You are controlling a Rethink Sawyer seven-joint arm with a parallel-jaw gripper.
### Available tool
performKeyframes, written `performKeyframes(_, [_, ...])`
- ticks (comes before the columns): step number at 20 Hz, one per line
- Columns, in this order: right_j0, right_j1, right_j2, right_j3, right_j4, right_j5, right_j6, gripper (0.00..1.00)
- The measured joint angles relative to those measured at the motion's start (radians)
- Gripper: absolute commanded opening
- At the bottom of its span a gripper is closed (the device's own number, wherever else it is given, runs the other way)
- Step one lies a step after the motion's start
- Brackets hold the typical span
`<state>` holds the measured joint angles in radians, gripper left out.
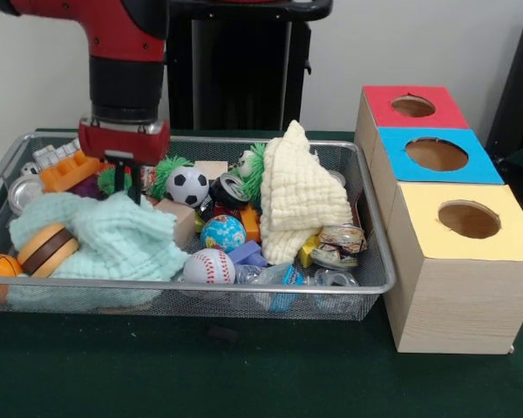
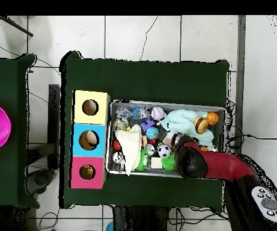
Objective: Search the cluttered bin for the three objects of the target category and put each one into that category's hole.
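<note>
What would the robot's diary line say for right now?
end effector: low over bin's left-middle part, holding light teal cloth | bin: balls, cloths, blocks | boxes: red, blue, yellow holes | sorted: none seen

You will find no text, number or brand that can be read anywhere in either view. The crushed cans (image 1: pixel 340 246) in the wire bin (image 1: pixel 379 261) carry printed wrappers, but their print is too small and crumpled to make out. The three coloured boxes (image 1: pixel 458 252) bear no lettering.
</note>
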<state>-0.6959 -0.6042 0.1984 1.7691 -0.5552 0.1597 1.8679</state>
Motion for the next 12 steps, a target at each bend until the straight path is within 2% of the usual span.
performKeyframes(2, [-0.002, -0.071, 0.012, 0.025, 0.050, 0.095, 0.000, 0.00])
performKeyframes(7, [0.011, -0.167, 0.022, 0.050, 0.119, 0.209, 0.000, 0.00])
performKeyframes(9, [0.035, -0.231, 0.022, 0.062, 0.162, 0.270, 0.000, 0.00])
performKeyframes(12, [0.060, -0.269, 0.022, 0.064, 0.187, 0.294, 0.000, 0.00])
